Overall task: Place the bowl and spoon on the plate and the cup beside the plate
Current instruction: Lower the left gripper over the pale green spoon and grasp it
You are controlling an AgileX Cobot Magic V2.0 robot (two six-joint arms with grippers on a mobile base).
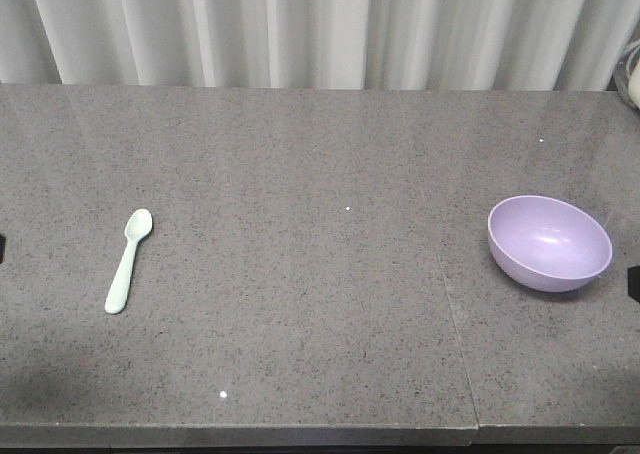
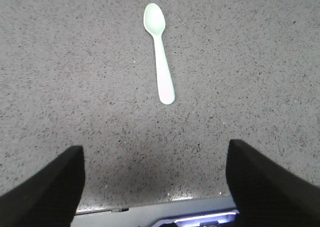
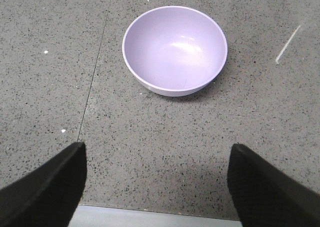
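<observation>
The mint-green spoon [image 1: 128,260] lies flat on the left of the grey counter, bowl end away from me. In the left wrist view the spoon [image 2: 159,52] lies ahead of my left gripper [image 2: 155,149], which is open and empty near the counter's front edge. The lavender bowl [image 1: 549,242] stands upright on the right. In the right wrist view the bowl [image 3: 175,49] sits ahead of my right gripper [image 3: 157,149], also open and empty. The plate and the cup are out of view.
The speckled grey counter [image 1: 320,304] has a seam [image 1: 450,304] running front to back left of the bowl. White curtains [image 1: 320,24] hang behind. A pale object [image 1: 632,74] shows at the far right edge.
</observation>
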